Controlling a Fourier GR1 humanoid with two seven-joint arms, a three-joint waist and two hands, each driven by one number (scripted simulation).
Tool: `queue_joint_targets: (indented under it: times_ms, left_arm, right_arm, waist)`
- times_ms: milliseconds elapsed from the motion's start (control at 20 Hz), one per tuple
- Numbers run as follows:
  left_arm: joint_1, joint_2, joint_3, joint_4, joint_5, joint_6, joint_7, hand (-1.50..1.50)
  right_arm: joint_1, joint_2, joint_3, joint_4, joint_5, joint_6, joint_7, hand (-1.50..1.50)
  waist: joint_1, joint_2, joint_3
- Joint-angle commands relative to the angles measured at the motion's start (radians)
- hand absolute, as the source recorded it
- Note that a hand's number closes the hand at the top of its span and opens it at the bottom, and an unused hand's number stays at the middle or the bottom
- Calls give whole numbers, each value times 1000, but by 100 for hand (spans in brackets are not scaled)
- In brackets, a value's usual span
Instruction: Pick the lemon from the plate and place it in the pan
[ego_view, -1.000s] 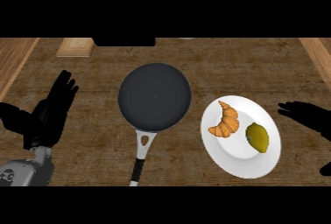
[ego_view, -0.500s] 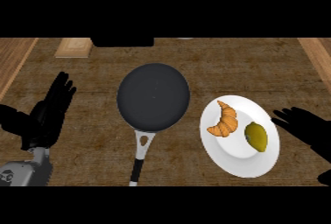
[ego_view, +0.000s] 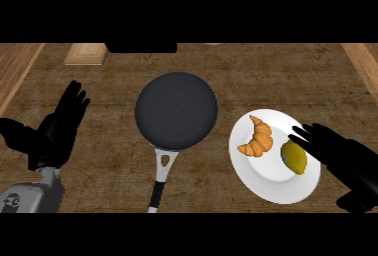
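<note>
In the head view, the only mark that looks like writing is a small dark sign on the grey left forearm (ego_view: 26, 197), and it is too small to read.

The black pan (ego_view: 176, 111) lies in the middle of the counter (ego_view: 295, 80). Its handle (ego_view: 160, 182) points toward the robot. To the right of the pan, close to it but not touching, is the white plate (ego_view: 269, 182).

The lemon (ego_view: 294, 157) is on the right part of this plate, on the side far from the pan. Its long axis runs almost from far to near, with the near end leaning a little away from the pan. The croissant (ego_view: 256, 137) lies between the lemon and the pan, on the same plate.

The right hand (ego_view: 343, 160) is over the plate's far-from-pan rim, just beside the lemon. Its fingers are straight and apart, pointing toward the pan, and nothing is held. I cannot tell if they touch the lemon.

The left hand (ego_view: 55, 132) rests to the left of the pan, fingers up and apart.
</note>
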Motion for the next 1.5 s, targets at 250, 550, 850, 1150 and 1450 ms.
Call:
queue_joint_targets:
  times_ms: [250, 550, 850, 1150, 1450]
  left_arm:
    - [-22, -14, 63, 67, -14, -71, -29, 0]
    - [10, -59, 38, -21, -66, -43, 21, 0]
    - [28, -91, 40, -96, -99, 0, 88, 0]
    - [-48, -63, 101, -16, -71, -77, 80, 0]
    - [-5, -97, 87, -32, -103, -87, 51, 0]
  right_arm:
    - [-30, 119, 12, 83, 141, -6, 51, -150]
    - [-138, 139, -41, 181, 134, 48, -23, -150]
    - [-124, 162, -44, 325, 209, -63, -83, -150]
    - [-176, 240, -27, 488, 267, -169, -115, -150]
    - [-243, 287, -46, 583, 284, -156, -119, -150]
  waist:
    - [0, 1, 0]
    - [2, 0, 0]
    - [1, 0, 0]
    - [1, 1, 0]
    - [3, 1, 0]
